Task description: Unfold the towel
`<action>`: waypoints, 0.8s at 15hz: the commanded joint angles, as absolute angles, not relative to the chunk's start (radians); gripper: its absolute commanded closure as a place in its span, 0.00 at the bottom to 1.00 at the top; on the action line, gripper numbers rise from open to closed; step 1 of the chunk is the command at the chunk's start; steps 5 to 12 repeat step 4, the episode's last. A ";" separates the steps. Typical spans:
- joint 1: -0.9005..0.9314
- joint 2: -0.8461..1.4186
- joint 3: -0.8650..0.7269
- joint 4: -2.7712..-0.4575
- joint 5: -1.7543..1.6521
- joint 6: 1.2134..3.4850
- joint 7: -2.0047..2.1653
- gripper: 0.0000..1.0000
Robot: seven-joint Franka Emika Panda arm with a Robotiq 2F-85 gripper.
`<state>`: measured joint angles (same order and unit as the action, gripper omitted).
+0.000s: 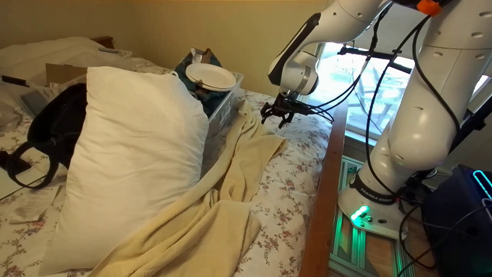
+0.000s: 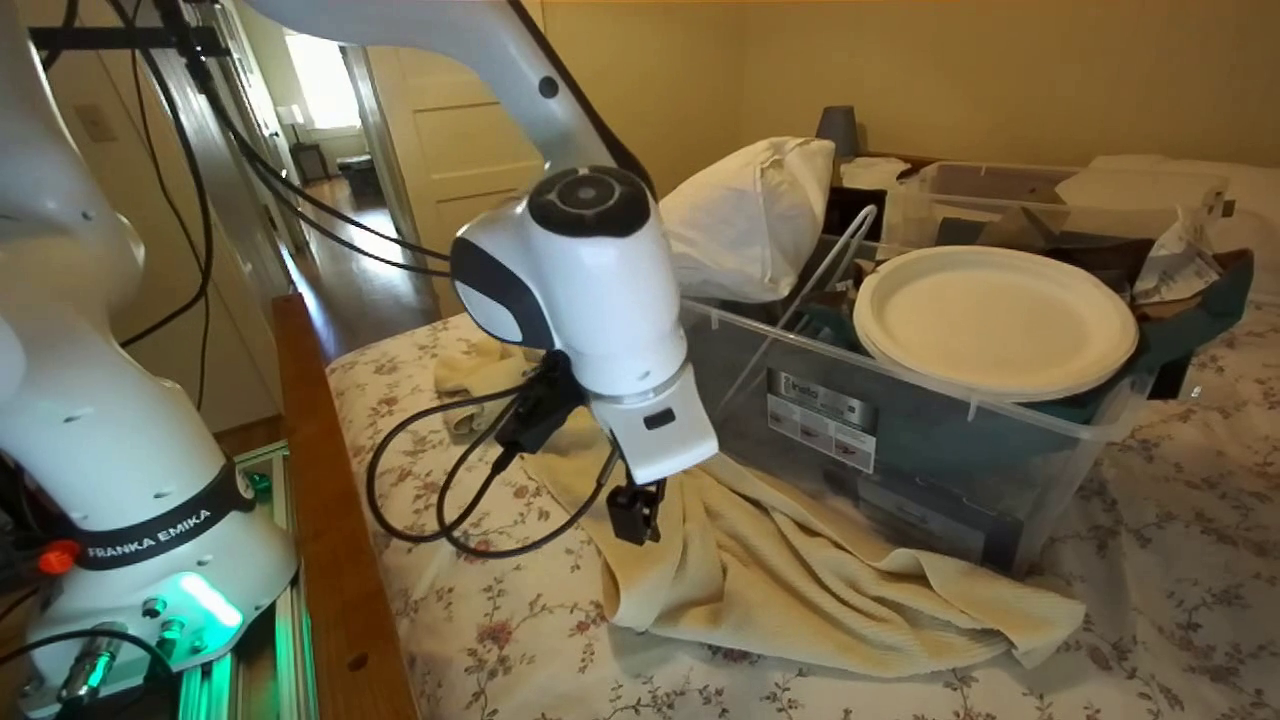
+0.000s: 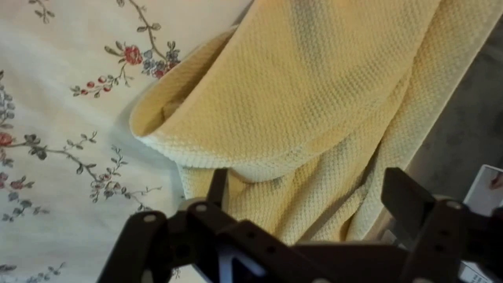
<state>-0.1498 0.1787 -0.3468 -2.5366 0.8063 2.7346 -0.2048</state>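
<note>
A yellowish wall (image 1: pixel 230 42) rises behind the bed (image 1: pixel 286 184), and a piece of brown wood (image 1: pixel 104 41) shows at far left in an exterior view. A brown rail (image 1: pixel 323 207) lines the bed's right edge there; past it, on the right, a window (image 1: pixel 396 84) glares, bluish and so bright that its outlook is partly washed out. In an exterior view a pale panelled door (image 2: pixel 470 140) stands far left; just left of it a floor (image 2: pixel 340 290) gleams with pale streaks and runs toward a far window (image 2: pixel 322 80), bright white.

Window (image 1: pixel 331 79) partly blown out — wall (image 1: pixel 230 30) dim, warm — base light (image 1: pixel 359 212) glowing green.
</note>
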 commanded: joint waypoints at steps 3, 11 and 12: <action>-0.135 0.117 -0.305 -2.602 0.727 2.870 -0.164 0.00; -0.133 0.103 -0.302 -2.614 0.724 2.878 -0.163 0.00; -0.133 0.103 -0.302 -2.614 0.724 2.878 -0.163 0.00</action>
